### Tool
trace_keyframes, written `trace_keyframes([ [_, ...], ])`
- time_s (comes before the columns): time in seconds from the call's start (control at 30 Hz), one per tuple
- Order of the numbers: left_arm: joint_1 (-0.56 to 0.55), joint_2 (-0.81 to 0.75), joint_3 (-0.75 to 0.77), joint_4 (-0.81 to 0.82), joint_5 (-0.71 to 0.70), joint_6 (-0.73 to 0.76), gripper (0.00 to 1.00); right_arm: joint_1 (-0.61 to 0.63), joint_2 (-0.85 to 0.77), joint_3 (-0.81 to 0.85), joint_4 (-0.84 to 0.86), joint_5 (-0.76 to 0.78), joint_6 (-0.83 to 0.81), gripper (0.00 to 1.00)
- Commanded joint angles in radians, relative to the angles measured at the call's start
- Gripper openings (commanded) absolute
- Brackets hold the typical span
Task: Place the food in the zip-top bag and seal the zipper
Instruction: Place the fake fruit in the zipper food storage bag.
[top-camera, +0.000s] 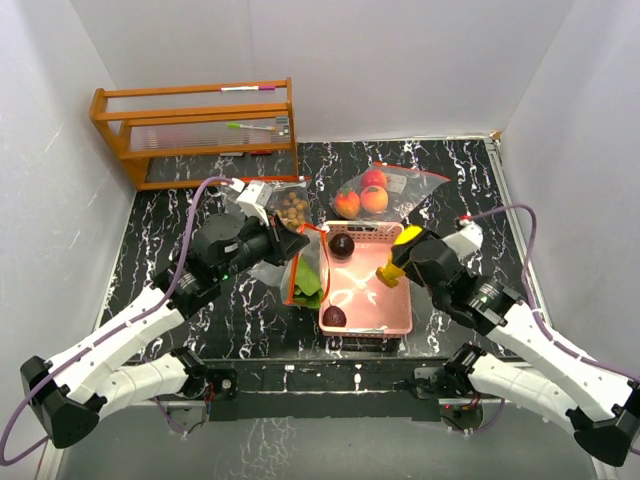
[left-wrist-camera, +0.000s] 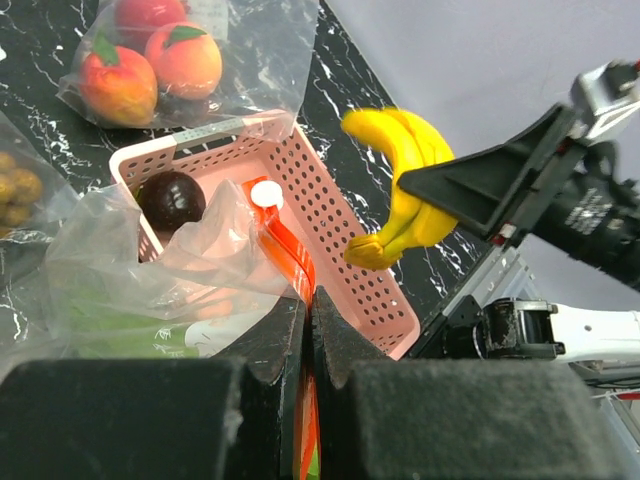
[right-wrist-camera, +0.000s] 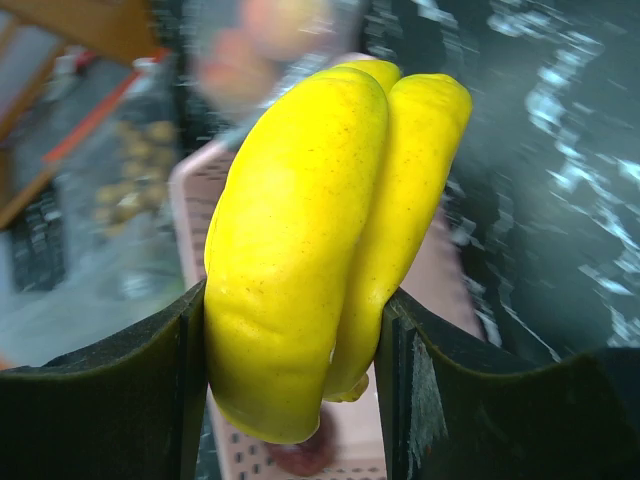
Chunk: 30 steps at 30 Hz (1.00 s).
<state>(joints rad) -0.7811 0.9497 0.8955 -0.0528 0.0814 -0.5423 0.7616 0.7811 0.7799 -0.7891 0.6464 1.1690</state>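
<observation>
Black, white-veined counter (top-camera: 150, 235) under everything. Two arms reaching in from the near edge: left arm (top-camera: 130, 335) toward centre-left, right arm (top-camera: 530, 335) toward centre-right.

At the far left corner: wooden rack (top-camera: 195, 125), with pens (top-camera: 248, 89) on its shelves.

Centre of the counter: pink basket (top-camera: 362, 290), long axis running near to far.

Just left of the basket: zip-top bag (top-camera: 303, 275), clear, with an orange zipper strip (left-wrist-camera: 290, 250); film overlapping the basket's left rim. Left jaws fully closed, pinching that bag at the orange strip. Strip seen running down between the pads in the left wrist view. Low inside the bag: leafy greens (top-camera: 308, 285).

Behind the basket: second clear bag (top-camera: 400, 185) lying on the counter, orange and red round fruits (top-camera: 362, 197) inside. Left of that, just past the left wrist: third clear bag (top-camera: 272, 198) holding a longan bunch (top-camera: 292, 210).

Right jaws clamped on the bananas (right-wrist-camera: 310, 230), one pad on each side of the bunch. Bunch held in the air over the basket's right wall, toward the far end. Not in any bag yet.

In the basket: two dark purple fruits (top-camera: 342, 245), that one at the far end, the other (top-camera: 334, 316) at the near end, well apart. Neither bagged.
</observation>
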Motion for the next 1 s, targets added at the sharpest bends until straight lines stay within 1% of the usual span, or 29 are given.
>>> trace_keyframes([
  [0.0,-0.003,0.013,0.045,-0.001,-0.025,0.007,0.00,-0.002,-0.036,0.041,0.544,-0.190,-0.477,0.10],
  [0.1,-0.003,0.042,0.066,0.007,-0.016,-0.010,0.00,-0.001,-0.018,0.012,0.743,-0.323,-0.588,0.09],
  [0.23,-0.003,0.094,0.091,0.005,-0.023,-0.025,0.00,0.006,-0.020,-0.026,0.968,-0.414,-0.673,0.08],
  [0.37,-0.003,0.142,0.116,0.029,-0.020,-0.047,0.00,0.021,0.008,-0.010,1.020,-0.482,-0.746,0.08],
  [0.53,-0.002,0.179,0.164,0.056,-0.042,-0.068,0.00,0.059,0.032,-0.011,1.033,-0.522,-0.773,0.08],
  [0.7,-0.003,0.191,0.214,0.054,-0.081,-0.068,0.00,0.155,0.018,-0.051,1.059,-0.442,-0.790,0.08],
  [0.87,-0.003,0.155,0.171,0.122,-0.108,-0.124,0.00,0.311,-0.023,-0.161,1.179,-0.199,-0.818,0.08],
  [0.97,-0.003,0.139,0.152,0.158,-0.110,-0.159,0.00,0.397,0.017,-0.189,1.253,-0.067,-0.884,0.08],
])
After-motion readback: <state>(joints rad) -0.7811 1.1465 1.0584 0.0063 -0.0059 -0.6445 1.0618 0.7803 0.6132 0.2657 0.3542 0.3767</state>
